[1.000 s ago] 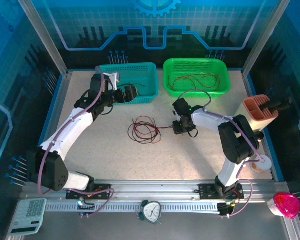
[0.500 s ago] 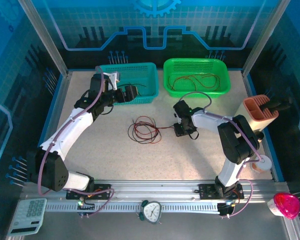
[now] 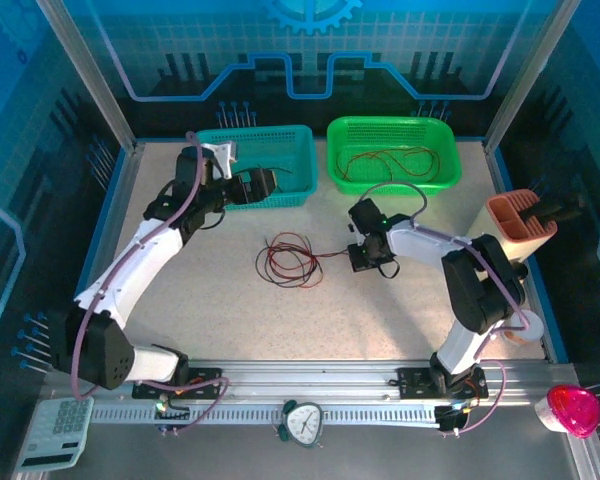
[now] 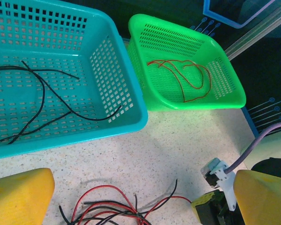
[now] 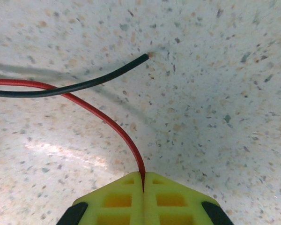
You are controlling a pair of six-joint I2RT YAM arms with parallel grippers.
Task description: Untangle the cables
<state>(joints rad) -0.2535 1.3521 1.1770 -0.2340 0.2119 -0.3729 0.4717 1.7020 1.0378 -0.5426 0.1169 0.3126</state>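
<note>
Well, the cables [image 3: 288, 258] lie in a loose red-and-black tangle near the middle of the table [image 3: 230, 310]. One red cable [image 5: 107, 123] trails out toward the right and ends pinched between the clenched fingers of the right gripper [image 5: 143, 178], low on the tabletop. The end of a black cable [image 5: 84, 85] lies loose just beside it. The left gripper [image 3: 260, 187] hangs with its fingers spread wide and empty at the near rim of the teal basket [image 4: 126, 101], which holds black cables [image 4: 42, 93]. The green basket [image 4: 152, 101] beside it, along the table's far edge, holds red cables [image 4: 189, 79].
</note>
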